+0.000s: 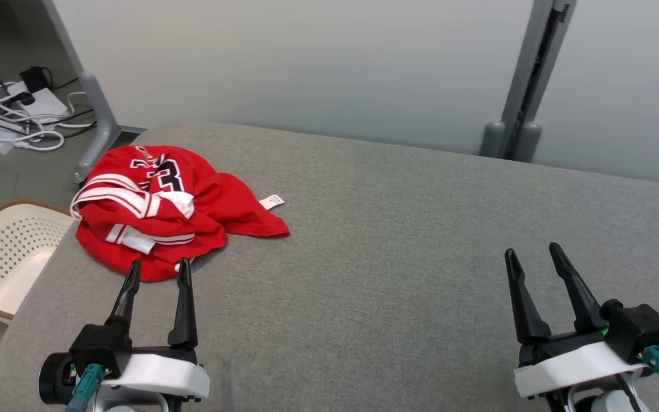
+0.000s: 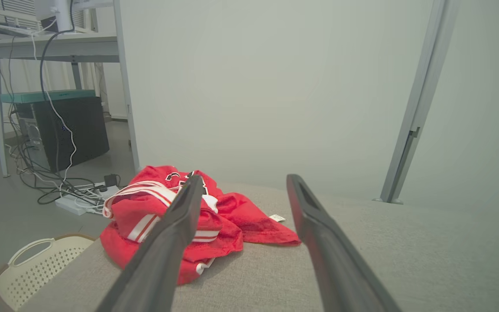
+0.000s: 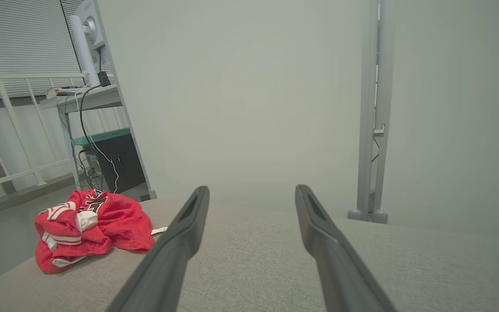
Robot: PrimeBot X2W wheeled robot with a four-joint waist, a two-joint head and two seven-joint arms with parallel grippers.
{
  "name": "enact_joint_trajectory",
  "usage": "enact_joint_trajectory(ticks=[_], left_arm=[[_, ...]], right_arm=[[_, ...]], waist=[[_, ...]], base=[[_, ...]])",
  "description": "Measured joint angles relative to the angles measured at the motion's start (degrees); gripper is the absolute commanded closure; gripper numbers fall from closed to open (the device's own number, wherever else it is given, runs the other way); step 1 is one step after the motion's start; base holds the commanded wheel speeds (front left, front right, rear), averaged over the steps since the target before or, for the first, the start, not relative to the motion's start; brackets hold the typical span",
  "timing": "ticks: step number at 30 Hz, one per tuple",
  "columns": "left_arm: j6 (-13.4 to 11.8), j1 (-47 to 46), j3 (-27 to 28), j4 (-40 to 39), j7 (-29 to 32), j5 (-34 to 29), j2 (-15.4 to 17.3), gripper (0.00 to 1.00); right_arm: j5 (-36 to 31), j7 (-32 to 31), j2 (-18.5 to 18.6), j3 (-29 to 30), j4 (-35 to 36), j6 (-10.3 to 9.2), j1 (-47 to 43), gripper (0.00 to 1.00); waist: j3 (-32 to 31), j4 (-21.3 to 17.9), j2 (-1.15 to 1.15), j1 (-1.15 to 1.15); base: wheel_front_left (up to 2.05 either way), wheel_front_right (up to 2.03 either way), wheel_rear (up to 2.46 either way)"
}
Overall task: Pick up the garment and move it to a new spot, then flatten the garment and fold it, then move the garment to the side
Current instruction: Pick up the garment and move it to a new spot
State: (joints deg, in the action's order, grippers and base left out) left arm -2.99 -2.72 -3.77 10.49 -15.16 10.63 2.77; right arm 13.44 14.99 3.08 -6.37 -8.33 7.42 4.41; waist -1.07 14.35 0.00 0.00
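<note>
The grey fabric-covered surface [image 1: 409, 229] spans the scene from the near edge to the far pale partition wall [image 1: 306, 63]. The surface bears the garment and lies beneath both grippers.

The garment [image 1: 158, 212] is a red jersey with white striped trim and a black number. It lies crumpled in a loose heap at the far left corner of the surface, close to the left edge. One flap extends flat to the right.

A cream perforated basket [image 1: 9, 257] sits on the floor, left of the surface and just beside the garment's corner.

The left gripper [image 1: 159, 263] is at the near left, jaws spread wide and holding nothing. Its fingertips are raised above the surface, short of the garment and not touching it.

The right gripper [image 1: 531, 249] is at the near right, well apart from the garment. Its jaws are spread wide and hold nothing.

A small white label [image 1: 272, 201] lies on the surface at the garment's right side.
</note>
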Motion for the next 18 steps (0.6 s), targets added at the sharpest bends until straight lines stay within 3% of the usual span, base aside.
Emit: enact_joint_trajectory(ticks=[10,18], left_arm=[[0.00,1.25,0.81,0.44,0.01,-0.12,-0.01,0.00],[0.19,1.28,1.01,0.52,0.01,-0.13,-0.01,0.00]], right_arm=[[1.01,0.01,0.09,-1.36,-0.99,0.00,-0.24,0.00],[1.25,0.01,0.15,-1.96,-1.25,0.00,-0.28,0.00]], waist=[[-0.50,6.08,0.00,0.00],[-0.95,8.05,0.00,0.00]], base=[[0.00,0.00,0.00],[0.00,0.00,0.00]])
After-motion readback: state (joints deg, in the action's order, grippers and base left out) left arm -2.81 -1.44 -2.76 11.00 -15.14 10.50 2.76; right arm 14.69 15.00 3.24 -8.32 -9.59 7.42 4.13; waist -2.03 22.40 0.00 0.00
